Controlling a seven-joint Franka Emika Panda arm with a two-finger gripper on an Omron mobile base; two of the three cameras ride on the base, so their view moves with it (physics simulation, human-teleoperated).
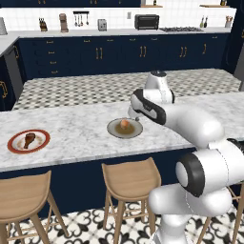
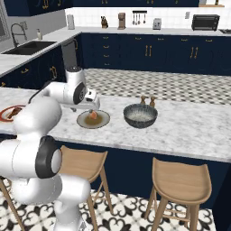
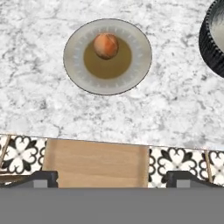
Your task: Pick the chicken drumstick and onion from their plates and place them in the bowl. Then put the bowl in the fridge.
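The gripper [image 3: 112, 177] hung with its 2 dark tips wide apart, holding nothing. The round orange onion [image 3: 106, 45] sat at 12 o'clock on the flat grey-olive plate [image 3: 135, 65]. The bumpy dark bowl [image 2: 140, 115] stood on speckled marble at 3 o'clock of that plate. The brown drumstick [image 1: 29, 139] lay on the red-rimmed plate [image 1: 13, 147].

The arm reaches forward, its end effector [image 3: 112, 178] pointing down with jaws wide apart.

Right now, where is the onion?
The onion sits on the grey-olive plate on the marble counter, left of the dark bowl in the right base view.
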